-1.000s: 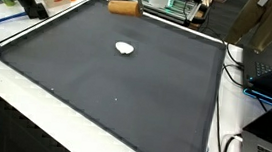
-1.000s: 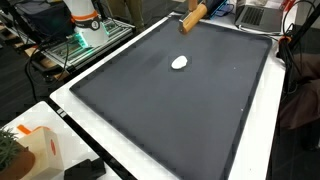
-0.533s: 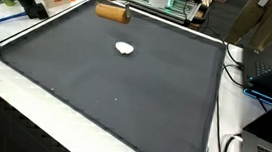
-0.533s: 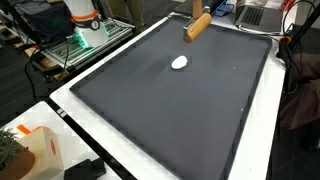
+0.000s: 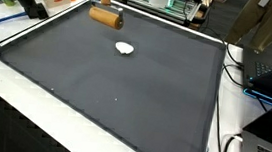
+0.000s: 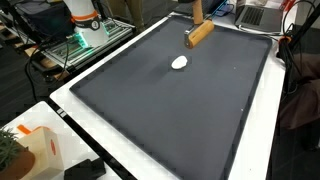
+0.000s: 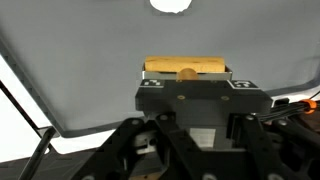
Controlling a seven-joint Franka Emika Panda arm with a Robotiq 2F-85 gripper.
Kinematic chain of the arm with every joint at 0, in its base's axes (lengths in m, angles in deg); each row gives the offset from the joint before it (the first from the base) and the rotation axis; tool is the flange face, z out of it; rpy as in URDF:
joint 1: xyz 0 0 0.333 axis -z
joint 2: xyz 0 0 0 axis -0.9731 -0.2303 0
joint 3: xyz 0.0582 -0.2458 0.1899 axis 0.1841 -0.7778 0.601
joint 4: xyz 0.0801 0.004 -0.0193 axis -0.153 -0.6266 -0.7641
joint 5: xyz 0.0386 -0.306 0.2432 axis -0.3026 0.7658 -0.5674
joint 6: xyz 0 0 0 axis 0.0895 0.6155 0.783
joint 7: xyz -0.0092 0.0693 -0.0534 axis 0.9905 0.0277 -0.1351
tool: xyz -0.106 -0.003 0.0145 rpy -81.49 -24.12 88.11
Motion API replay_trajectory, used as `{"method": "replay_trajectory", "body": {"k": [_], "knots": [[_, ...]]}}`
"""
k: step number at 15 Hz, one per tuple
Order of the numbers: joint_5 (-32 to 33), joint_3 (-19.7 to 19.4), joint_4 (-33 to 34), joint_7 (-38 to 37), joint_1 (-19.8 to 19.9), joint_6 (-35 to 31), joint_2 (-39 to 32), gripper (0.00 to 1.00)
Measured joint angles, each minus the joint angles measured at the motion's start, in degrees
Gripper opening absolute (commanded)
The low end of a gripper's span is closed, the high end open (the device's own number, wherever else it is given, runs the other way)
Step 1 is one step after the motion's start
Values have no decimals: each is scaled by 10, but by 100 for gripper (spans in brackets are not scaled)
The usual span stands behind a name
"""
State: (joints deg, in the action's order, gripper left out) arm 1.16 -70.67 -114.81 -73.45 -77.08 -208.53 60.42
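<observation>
Gripper (image 7: 187, 71) is seen only in the wrist view, where it is pinched on a wooden piece (image 7: 165, 67). Its dark fingertips sit at the two sides of the piece's thin stem, and a round end of wood shows between them. In both exterior views the gripper itself is cut off by the top of the picture.

The white counter (image 5: 18, 103) is the largest thing and shows as a pale border on every side of the black mat (image 5: 125, 90). The black mat (image 6: 180, 115) covers nearly the whole counter, and its surface is flat and dull.

An orange and white box (image 6: 38, 148) stands on a separate white table beside the counter, apart from the mat.

The wooden piece (image 5: 105, 17) is over the mat, close inside one edge and near a corner. It is a light brown bar lying level, with a thinner stem rising straight up from it out of the picture. In an exterior view the bar (image 6: 199, 34) is skewed to the mat's edge. It hangs well above the mat.

A small white lump (image 5: 125, 49) lies on the mat, farther in from that edge than the bar and apart from it. It also shows in an exterior view (image 6: 179, 62) and at the top of the wrist view (image 7: 171, 4).
</observation>
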Motion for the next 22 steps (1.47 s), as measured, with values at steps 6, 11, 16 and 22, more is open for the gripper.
{"method": "replay_trajectory", "body": {"k": [6, 11, 16, 22], "knots": [[35, 5, -91, -10, 1, -64, 48, 23], [43, 6, -128, -10, 1, -64, 73, 48], [43, 6, -134, -10, 1, -64, 78, 23], [43, 6, -151, -21, 2, -103, 76, 23]]}}
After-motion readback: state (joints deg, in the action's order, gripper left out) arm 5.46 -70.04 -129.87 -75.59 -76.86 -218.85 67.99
